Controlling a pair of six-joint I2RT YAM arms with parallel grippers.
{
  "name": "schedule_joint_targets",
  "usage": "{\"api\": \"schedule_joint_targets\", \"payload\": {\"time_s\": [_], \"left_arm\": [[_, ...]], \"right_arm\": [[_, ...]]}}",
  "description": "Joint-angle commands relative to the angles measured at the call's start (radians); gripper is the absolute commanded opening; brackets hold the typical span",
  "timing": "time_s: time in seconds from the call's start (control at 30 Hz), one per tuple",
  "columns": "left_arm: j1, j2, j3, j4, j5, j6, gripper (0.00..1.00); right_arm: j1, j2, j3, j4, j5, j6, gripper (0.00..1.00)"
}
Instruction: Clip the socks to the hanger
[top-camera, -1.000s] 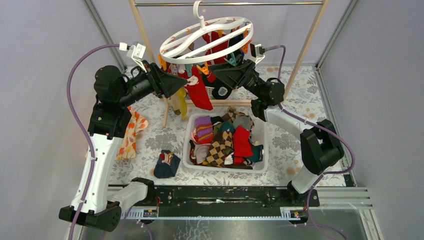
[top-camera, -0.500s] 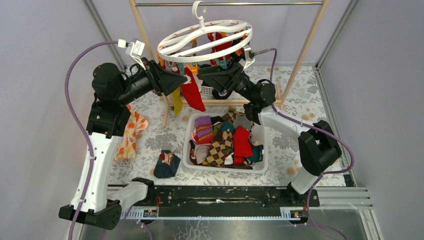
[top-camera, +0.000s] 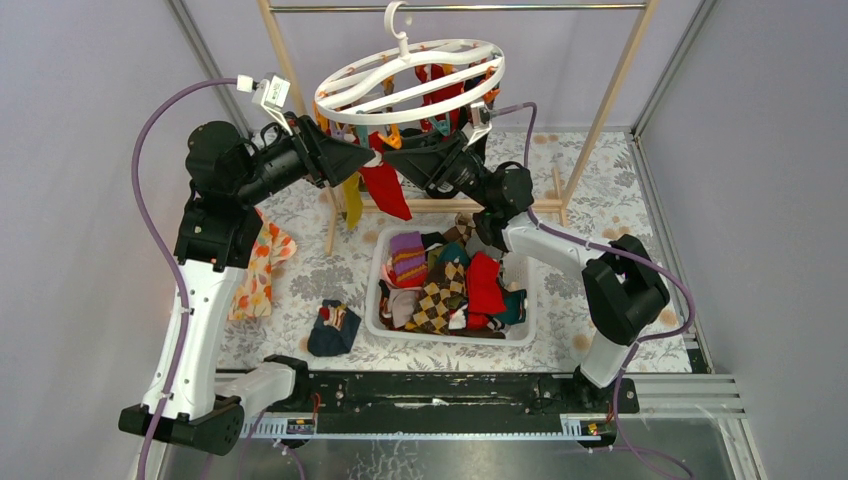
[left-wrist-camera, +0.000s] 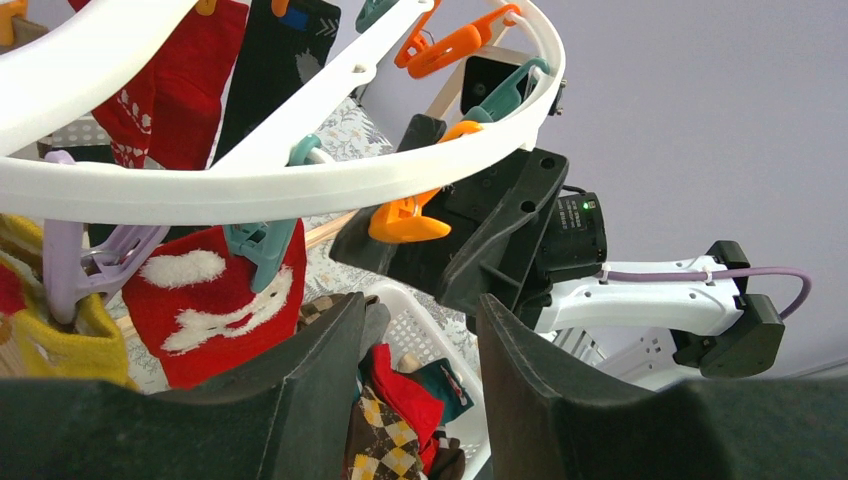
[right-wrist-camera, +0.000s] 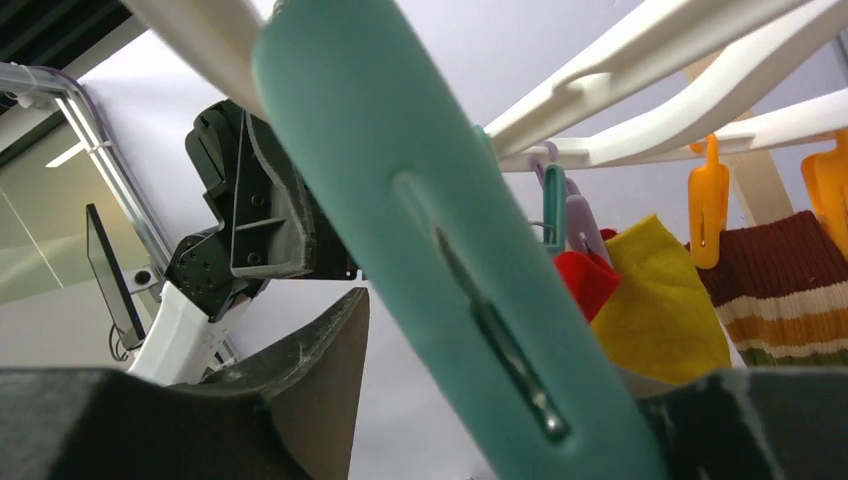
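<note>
two robot arms face each other under the white ring hanger (left-wrist-camera: 300, 185), which hangs by its hook from the metal rod (top-camera: 550, 7) of a wooden-framed rack (top-camera: 612, 90) at the far side of the table. the left gripper (left-wrist-camera: 420, 310) has its fingers a narrow way apart with nothing between them, just below the ring, near a red sock (left-wrist-camera: 200, 300) pinned by a teal clip (left-wrist-camera: 262, 248). the right gripper (right-wrist-camera: 540, 350) has its fingers spread, and close in front of its wrist camera hangs a second teal clip (right-wrist-camera: 400, 180); one finger (right-wrist-camera: 310, 380) stands clear of it, and whether the other touches cannot be told. a yellow sock (right-wrist-camera: 660, 300) and a striped sock (right-wrist-camera: 770, 290) hang close by. more socks (top-camera: 440, 290) lie heaped in a white basket (top-camera: 450, 338) nearer the arm bases, and a dark sock (top-camera: 333, 330) lies on the flowered tablecloth (top-camera: 600, 190) just left of it.
</note>
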Motion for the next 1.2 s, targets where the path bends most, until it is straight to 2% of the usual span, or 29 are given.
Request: {"api": "schedule_joint_targets", "payload": {"time_s": [0.0, 0.13, 0.17, 0.27, 0.33, 0.43, 0.7, 0.8, 0.97, 1.07, 1.17], "left_arm": [[-0.002, -0.010, 0.040, 0.005, -0.004, 0.006, 0.51], [-0.002, -0.010, 0.037, 0.004, -0.006, 0.006, 0.51], [-0.002, -0.011, 0.038, 0.004, -0.006, 0.007, 0.51], [-0.002, -0.011, 0.041, 0.004, -0.007, 0.007, 0.50], [-0.002, -0.011, 0.044, 0.004, -0.007, 0.007, 0.50], [-0.002, -0.011, 0.046, 0.002, -0.009, 0.011, 0.50], [-0.002, -0.008, 0.057, -0.008, -0.018, 0.021, 0.50], [-0.002, -0.006, 0.060, -0.009, -0.020, 0.016, 0.50], [-0.001, -0.004, 0.065, -0.010, -0.020, 0.015, 0.49], [-0.001, -0.003, 0.070, -0.011, -0.020, 0.015, 0.49], [-0.002, -0.001, 0.071, -0.010, -0.023, 0.013, 0.49]], "right_arm": [[0.012, -0.041, -0.001, 0.113, 0.034, -0.035, 0.48], [0.012, -0.087, -0.034, 0.113, 0.044, -0.055, 0.39], [0.011, -0.094, -0.037, 0.110, 0.039, -0.055, 0.40], [0.004, -0.101, -0.042, 0.107, 0.031, -0.042, 0.57], [-0.005, -0.091, -0.046, 0.143, 0.033, -0.005, 0.64], [-0.023, -0.067, -0.045, 0.221, 0.035, 0.061, 0.65], [-0.030, -0.059, -0.027, 0.223, 0.005, 0.090, 0.35], [-0.030, -0.073, -0.034, 0.193, -0.001, 0.078, 0.33], [-0.030, -0.114, -0.076, 0.160, 0.007, 0.044, 0.39], [-0.030, -0.134, -0.093, 0.139, 0.014, 0.026, 0.32], [-0.029, -0.146, -0.091, 0.108, 0.018, 0.009, 0.19]]}}
